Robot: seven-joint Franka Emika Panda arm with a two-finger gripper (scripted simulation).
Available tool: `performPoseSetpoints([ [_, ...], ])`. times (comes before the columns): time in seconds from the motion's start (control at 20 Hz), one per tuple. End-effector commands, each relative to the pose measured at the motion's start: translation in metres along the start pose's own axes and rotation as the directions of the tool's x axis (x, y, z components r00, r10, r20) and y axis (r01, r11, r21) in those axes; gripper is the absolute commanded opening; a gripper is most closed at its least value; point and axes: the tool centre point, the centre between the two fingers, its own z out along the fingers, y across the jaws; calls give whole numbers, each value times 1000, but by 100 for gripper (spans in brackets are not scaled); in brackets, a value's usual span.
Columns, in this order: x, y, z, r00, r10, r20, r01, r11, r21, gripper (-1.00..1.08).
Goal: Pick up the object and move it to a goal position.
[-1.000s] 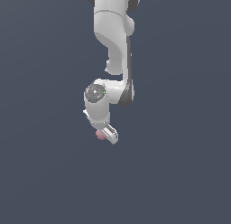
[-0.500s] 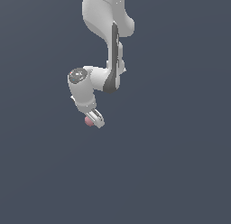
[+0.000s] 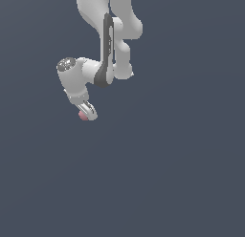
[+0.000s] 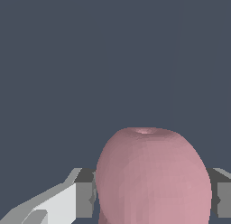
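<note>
Since half a second ago we record the arm's wrist swung toward the exterior view's left and slightly higher, the ball travelling with it; a second ago the wrist hung nearer the middle of that view.

Item 1, wrist view, nearest: ball (image 4: pixel 153 178), pink, matte, roundish, with a shallow pale dimple at its crown. We note it fills the space between the two fingers, one grey pad (image 4: pixel 84 199) touching one flank and the other pad at the opposite flank.

Item 2: gripper (image 4: pixel 151 200), white with grey pads, clamped on the ball. We see only the finger ends in this view; the lower part of the ball runs out of frame.

Item 3, exterior view: gripper (image 3: pixel 87 112) tilted, pointing down and toward the exterior view's right, hanging off a white wrist. Ball (image 3: pixel 83 115) shows as a small pink spot at the fingertips, mostly covered by them.

Item 4: arm (image 3: pixel 107 45), white with a dark seam, descending from the top edge of the exterior view and folding back toward that view's left at the wrist.

Item 5, farthest: background, plain dark blue-grey in both views. We cannot tell how high the ball is.
</note>
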Motion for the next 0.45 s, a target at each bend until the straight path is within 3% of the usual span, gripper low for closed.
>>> performPoseSetpoints([
  [0.0, 0, 18, -3, 1000, -1, 0, 1, 1000, 0, -100],
  [0.4, 1, 41, -8, 1000, -1, -1, 1, 1000, 0, -100],
])
